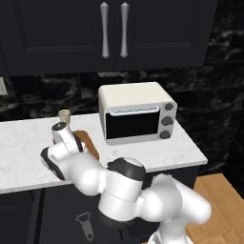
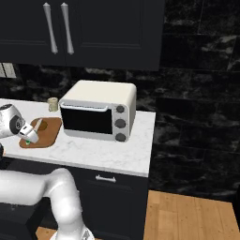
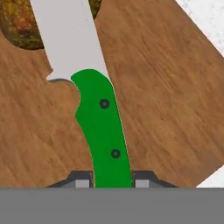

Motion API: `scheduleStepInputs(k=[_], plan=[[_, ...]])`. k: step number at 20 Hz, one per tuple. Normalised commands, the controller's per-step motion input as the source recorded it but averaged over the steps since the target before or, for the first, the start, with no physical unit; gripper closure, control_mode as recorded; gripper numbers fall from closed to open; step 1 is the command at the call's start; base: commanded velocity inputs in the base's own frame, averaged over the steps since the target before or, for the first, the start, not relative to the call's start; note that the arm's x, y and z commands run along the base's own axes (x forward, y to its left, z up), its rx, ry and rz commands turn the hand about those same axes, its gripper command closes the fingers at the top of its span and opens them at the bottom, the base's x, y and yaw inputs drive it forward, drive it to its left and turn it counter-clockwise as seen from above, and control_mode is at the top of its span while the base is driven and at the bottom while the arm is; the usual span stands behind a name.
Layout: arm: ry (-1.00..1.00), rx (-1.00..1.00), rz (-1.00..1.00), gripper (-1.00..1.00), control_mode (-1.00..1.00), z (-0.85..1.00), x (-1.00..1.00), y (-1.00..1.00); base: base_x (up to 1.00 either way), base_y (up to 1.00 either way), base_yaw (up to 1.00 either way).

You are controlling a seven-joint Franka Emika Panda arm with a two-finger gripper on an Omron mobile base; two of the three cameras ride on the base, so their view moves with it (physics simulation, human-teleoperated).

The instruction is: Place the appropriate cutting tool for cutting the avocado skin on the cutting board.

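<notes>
The gripper has its two dark finger tips closed tight on the knife, one tip on each side of the bright green handle. In the hand view the handle goes up from between the tips, and the flat grey-white blade goes on past it toward the top edge. Two small dark dots sit on the handle.

Right under the knife is the cutting board, brown wood with lines in it. The blade's far end lies over the avocado, a brown and yellow lump that is on the board. I cannot tell if the knife is touching the board or is just above it.

In the right base view the gripper is over the near end of the cutting board, with a bit of green at its tip. The avocado is a small dark lump on the board just past the gripper.

In the left base view the arm covers most of the cutting board. Only the board's right edge peeks out beside the hand.

The board lies on a white counter. A toaster oven stands just to the right of the board. A small beige cup stands behind the board, near the wall. A grey peeler shows against the dark cabinet front, below the counter and well away from the board.
</notes>
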Motion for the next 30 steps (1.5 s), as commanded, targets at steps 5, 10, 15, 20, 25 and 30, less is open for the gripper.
scheduleStepInputs(k=[5, 10, 15, 20, 25, 30], plan=[[0.0, 0.03, 0.0, -1.0, -1.0, -0.28, 0.01, -0.13, 0.0, 0.0, 0.0], [-0.04, 0.02, 0.0, -1.0, -1.0, 0.32, -0.41, -0.28, 0.0, 0.0, 0.0], [-0.13, 0.0, 0.0, -1.0, -1.0, 0.73, -0.89, -0.2, 0.0, 0.0, 0.0], [-0.11, 0.0, 0.0, -1.0, -1.0, 0.76, -0.88, -0.31, 0.0, 0.0, 0.0], [-0.07, 0.06, 0.0, -1.0, -1.0, 0.42, -0.49, -0.93, 0.0, 0.0, 0.0], [0.0, 0.17, 0.0, -1.0, -1.0, 0.17, -0.29, -1.0, 0.0, 0.0, 0.0]])
